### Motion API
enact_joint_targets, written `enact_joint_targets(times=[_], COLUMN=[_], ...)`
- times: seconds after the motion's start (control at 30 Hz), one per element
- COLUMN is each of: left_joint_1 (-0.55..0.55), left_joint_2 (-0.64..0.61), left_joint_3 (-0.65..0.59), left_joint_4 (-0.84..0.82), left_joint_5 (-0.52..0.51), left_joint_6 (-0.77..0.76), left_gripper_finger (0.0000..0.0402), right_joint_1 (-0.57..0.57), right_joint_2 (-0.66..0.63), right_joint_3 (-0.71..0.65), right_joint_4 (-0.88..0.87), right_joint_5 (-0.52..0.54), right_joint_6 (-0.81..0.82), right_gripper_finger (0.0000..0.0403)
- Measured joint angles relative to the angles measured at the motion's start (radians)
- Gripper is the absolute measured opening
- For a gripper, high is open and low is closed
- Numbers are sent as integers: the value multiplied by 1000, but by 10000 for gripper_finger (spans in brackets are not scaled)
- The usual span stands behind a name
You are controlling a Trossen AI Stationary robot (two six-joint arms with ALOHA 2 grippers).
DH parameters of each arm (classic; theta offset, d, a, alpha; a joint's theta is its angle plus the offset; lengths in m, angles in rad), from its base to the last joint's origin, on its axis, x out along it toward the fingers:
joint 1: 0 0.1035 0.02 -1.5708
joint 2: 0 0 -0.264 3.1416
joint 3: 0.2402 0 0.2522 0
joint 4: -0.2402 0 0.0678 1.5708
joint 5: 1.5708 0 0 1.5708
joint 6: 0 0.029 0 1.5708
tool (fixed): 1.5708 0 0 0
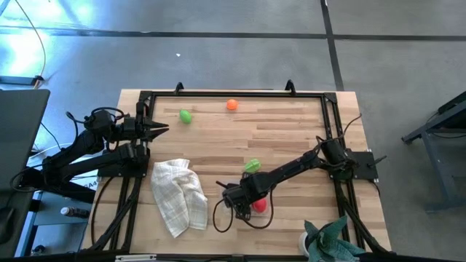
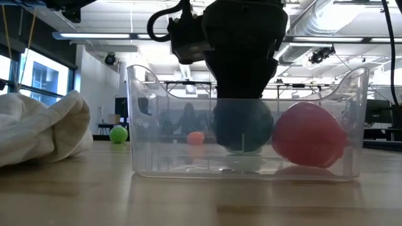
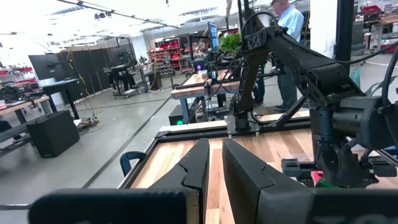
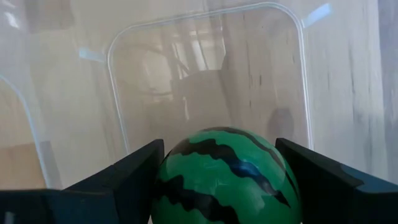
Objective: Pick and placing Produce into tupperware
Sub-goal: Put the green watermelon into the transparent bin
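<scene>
On the wood table (image 1: 291, 131), the melon (image 4: 227, 174) was held between the wide-set fingers of the right gripper (image 4: 217, 180) down inside the tub (image 2: 358, 125) beside the red piece (image 2: 309, 135), so it probably just needed letting go low, while the left gripper (image 1: 162, 129) was parked nearly shut at the table's left edge.

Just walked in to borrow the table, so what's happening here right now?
The right end effector is down inside the clear tupperware, its fingers on either side of a striped green watermelon toy. A red piece already lies in the container. A round green piece, an orange one and a light-green leafy one remain on the table. The left end effector waits, shut, at the table's left edge.
</scene>
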Motion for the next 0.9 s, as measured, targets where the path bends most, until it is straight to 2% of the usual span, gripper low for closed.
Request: enact_joint_targets(times=[0.7, 0.9], left_joint_1=[0, 0], left_joint_2=[0, 0], left_joint_3=[0, 0], left_joint_4=[0, 0], left_joint_5=[0, 0], left_joint_6=[0, 0], left_gripper_finger=[37, 37], right_joint_1=[-6, -6], right_joint_2=[0, 0], right_joint_3=[0, 0], right_joint_4=[-23, -7], right_joint_5=[37, 37], right_joint_6=[66, 28], right_gripper_finger=[294, 294])
